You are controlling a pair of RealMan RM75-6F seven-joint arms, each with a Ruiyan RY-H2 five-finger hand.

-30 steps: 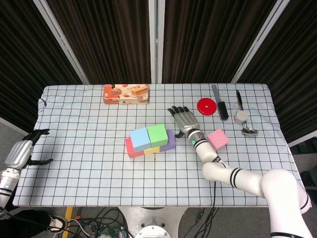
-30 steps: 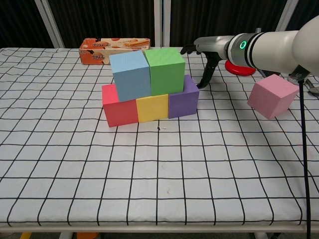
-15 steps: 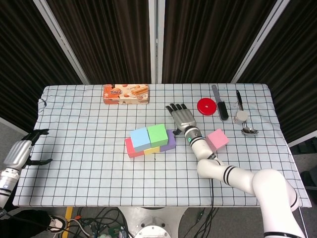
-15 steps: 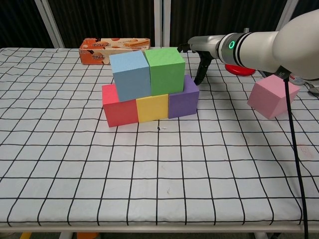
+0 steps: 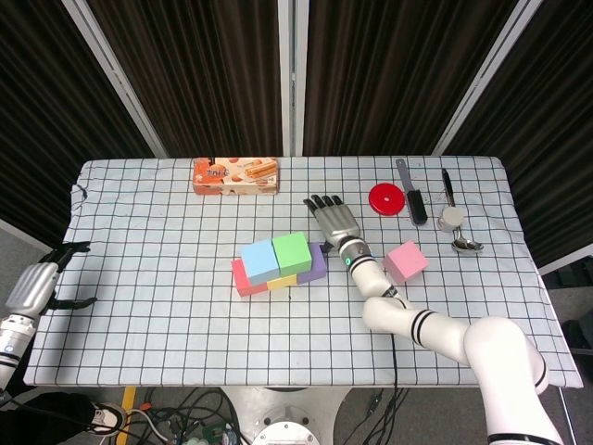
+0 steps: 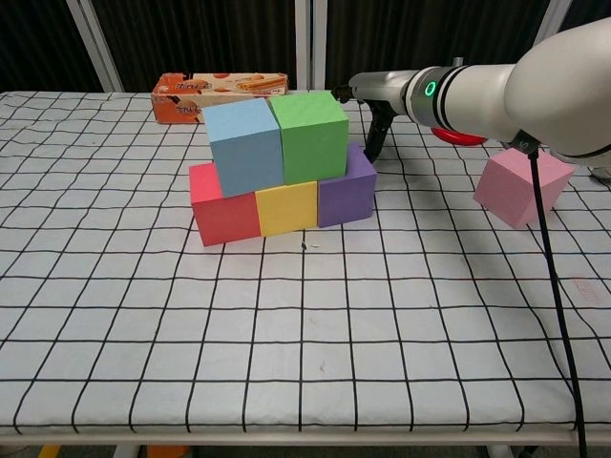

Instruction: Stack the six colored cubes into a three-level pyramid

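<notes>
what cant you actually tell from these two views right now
- Chest view: whether the right hand touches the purple cube; the green cube hides its fingers.
- Head view: the left hand lies at the frame edge, visibly open; it is absent from the chest view.
- Head view: the cookie box lettering is too small.

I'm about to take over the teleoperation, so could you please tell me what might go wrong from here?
The right hand, fingers spread, sits right against the purple cube; pressing further could skew the base row or topple the blue cube and green cube. The pink cube lies apart on the right, so swinging back for it may clip the stack. The left hand hangs off the table's edge, no help steadying.
</notes>
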